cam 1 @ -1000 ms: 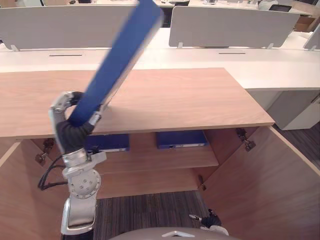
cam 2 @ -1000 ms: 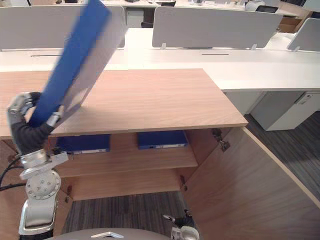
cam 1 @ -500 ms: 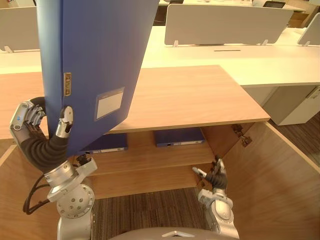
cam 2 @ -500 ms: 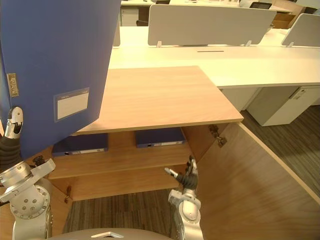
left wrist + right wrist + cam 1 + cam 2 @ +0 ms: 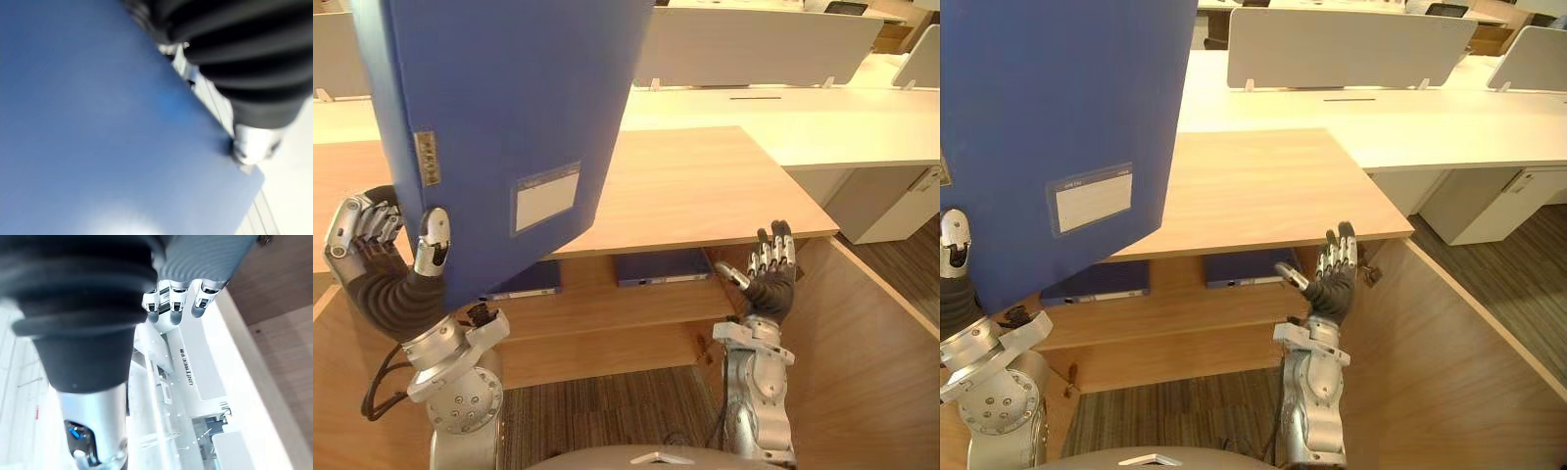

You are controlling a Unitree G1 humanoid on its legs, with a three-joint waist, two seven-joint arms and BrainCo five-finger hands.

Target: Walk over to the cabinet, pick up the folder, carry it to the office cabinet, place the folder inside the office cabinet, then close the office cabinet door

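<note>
The office cabinet's left door (image 5: 335, 392) is hanging open at the near left edge. Just beside it the robot's left hand (image 5: 382, 262) is gripping a blue folder (image 5: 499, 108) at its lower corner, with the thumb (image 5: 433, 241) pressing on the front cover and the fingers (image 5: 360, 227) curling round the spine side. The folder is standing upright and slightly tilted, raised high above the wooden cabinet top (image 5: 705, 186) and touching nothing but the hand. A white label pocket (image 5: 546, 196) is showing on the cover, and a small metal tag (image 5: 427, 159) is sitting there beside the spine edge. Under the cabinet top, two more blue folders are lying flat on the upper shelf (image 5: 607, 305), a left one (image 5: 524, 282) partly hidden behind the raised folder and a right one (image 5: 661, 266) near the middle. To the right, the right hand (image 5: 771, 284) is hovering open and empty, its fingers (image 5: 171, 308) straight and pointing up, just in front of the cabinet top's front edge. The right door (image 5: 862, 343) is standing wide open beside that hand. White desks (image 5: 822, 117) with grey partition screens (image 5: 754, 44) are stretching behind the cabinet, and grey carpet (image 5: 607, 421) is showing below the shelves.
</note>
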